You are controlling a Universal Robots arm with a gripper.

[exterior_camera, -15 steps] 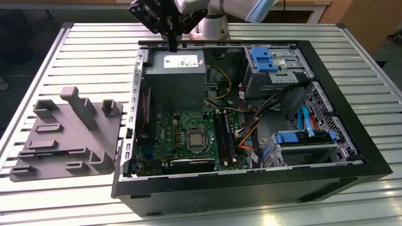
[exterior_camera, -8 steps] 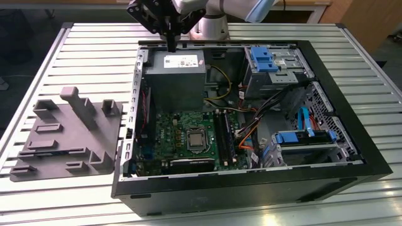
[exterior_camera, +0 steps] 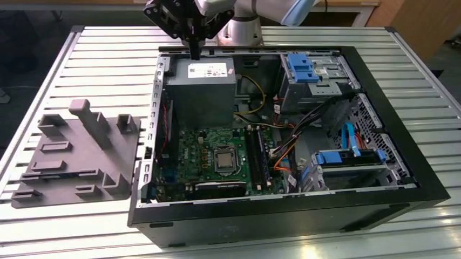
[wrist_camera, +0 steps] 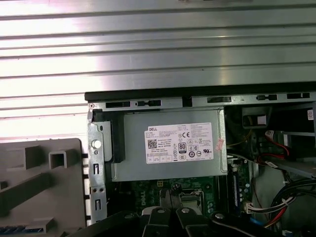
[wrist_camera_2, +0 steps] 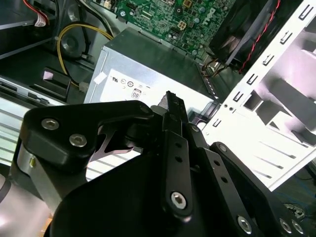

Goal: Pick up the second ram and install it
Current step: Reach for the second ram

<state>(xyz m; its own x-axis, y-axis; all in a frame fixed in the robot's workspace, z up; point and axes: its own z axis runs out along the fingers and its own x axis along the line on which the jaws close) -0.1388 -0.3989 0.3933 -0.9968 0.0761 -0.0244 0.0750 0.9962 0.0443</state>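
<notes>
My gripper (exterior_camera: 196,54) hangs over the back edge of the open computer case (exterior_camera: 403,178), just above the grey power supply (exterior_camera: 205,81). Its fingers are pressed together, shut, and I see nothing between them in either wrist view (wrist_camera_2: 170,97) (wrist_camera: 171,190). The green motherboard (exterior_camera: 209,156) lies in the case below the power supply, with long black memory slots (exterior_camera: 256,156) on the side toward the exterior view's right. A thin dark strip (exterior_camera: 61,174) with a bluish edge (wrist_camera: 19,229) lies in a long groove of the grey holder block (exterior_camera: 86,135). I cannot tell whether it is the second ram.
The case stands on a slatted metal table (exterior_camera: 108,54). Blue drive brackets (exterior_camera: 303,67) and a drive cage with blue clips (exterior_camera: 346,157) fill its side at the exterior view's right. Yellow, orange and black cables (exterior_camera: 284,137) run beside the slots. The holder block has upright posts.
</notes>
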